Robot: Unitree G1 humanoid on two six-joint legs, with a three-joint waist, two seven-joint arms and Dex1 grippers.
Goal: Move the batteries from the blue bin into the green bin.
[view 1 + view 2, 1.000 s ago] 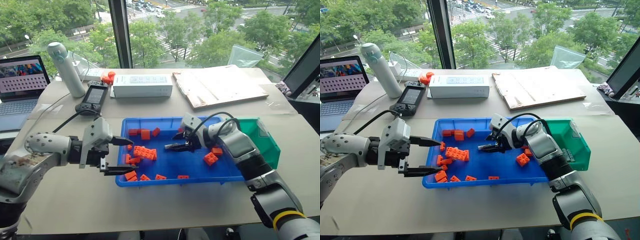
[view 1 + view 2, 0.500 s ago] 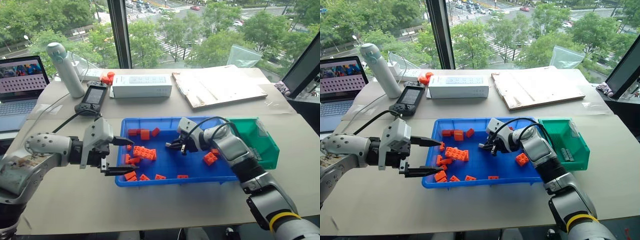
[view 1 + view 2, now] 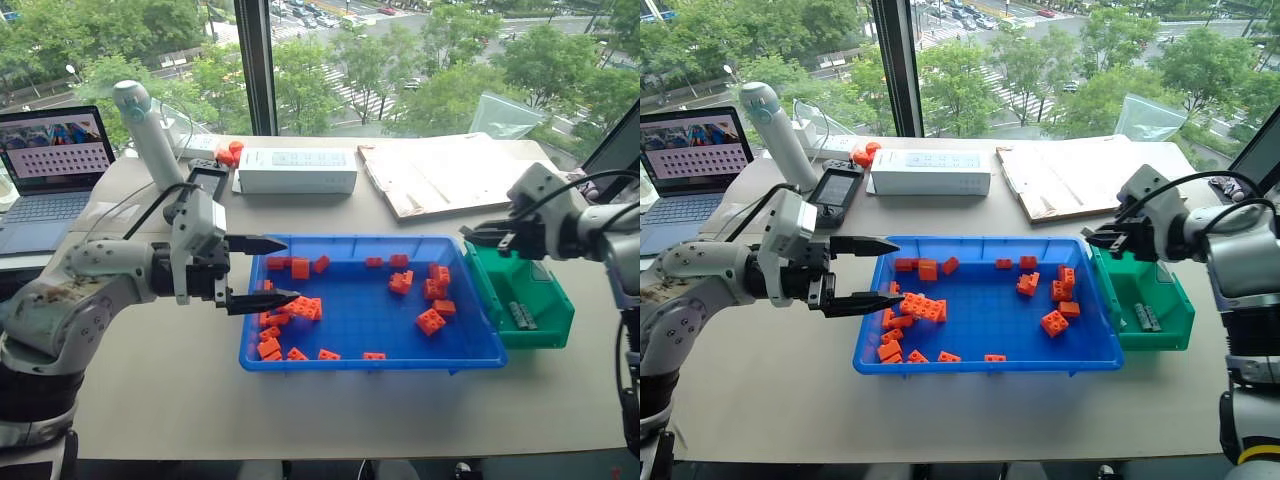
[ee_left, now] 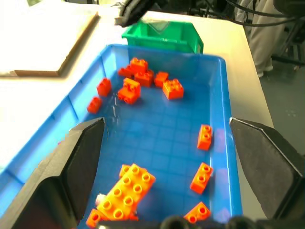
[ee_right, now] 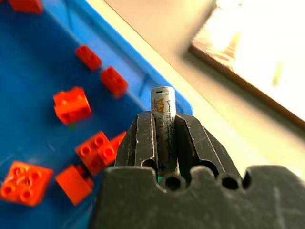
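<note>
We see the table (image 3: pixel 330 410) carrying everything, and at its centre the blue bin (image 3: pixel 375 361), wide and shallow, with orange toy bricks (image 3: pixel 432 321) scattered across its floor. A larger cluster of them lies near its 9 o'clock edge and a looser group toward 2 o'clock. At the blue bin's 3 o'clock, just beside its short wall, stands the green bin (image 3: pixel 548 328). On its floor we make out what look like two batteries in the green bin (image 3: pixel 520 315), lying side by side, though they are small and we cannot be sure of the count.

At the table's 12 o'clock we see a white box (image 3: pixel 297 171) and a flat cardboard sheet (image 3: pixel 440 180); at 10 o'clock stand a laptop (image 3: pixel 55 165), a white bottle (image 3: pixel 148 135) and a black handheld device (image 3: pixel 205 182).

The left gripper (image 3: pixel 268 272) hangs over the blue bin's 9 o'clock rim, its two black fingers spread wide and holding nothing. The right gripper (image 3: pixel 478 237) is above the gap between the blue bin and the green bin, at the green bin's 11 o'clock corner. In the right wrist view we see its fingers (image 5: pixel 139 143) pinched tight on a held battery (image 5: pixel 162 117), whose end sticks out past the fingertips.
</note>
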